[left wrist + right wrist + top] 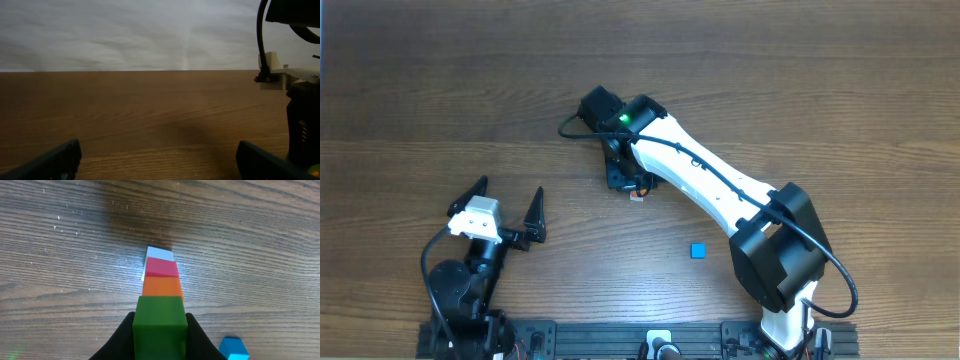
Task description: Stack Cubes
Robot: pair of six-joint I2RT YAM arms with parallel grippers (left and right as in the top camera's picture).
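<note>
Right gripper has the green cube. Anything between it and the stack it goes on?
Nothing visible. The green cube, shut in the right gripper, lines up directly over the orange cube, with the red cube and pale cube below. The blue cube lies aside on the table, clear of the path.

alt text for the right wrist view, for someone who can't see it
The right gripper holds a green cube over an orange cube, a red cube and a white cube stacked on the wooden table. A blue cube lies apart nearby.
</note>
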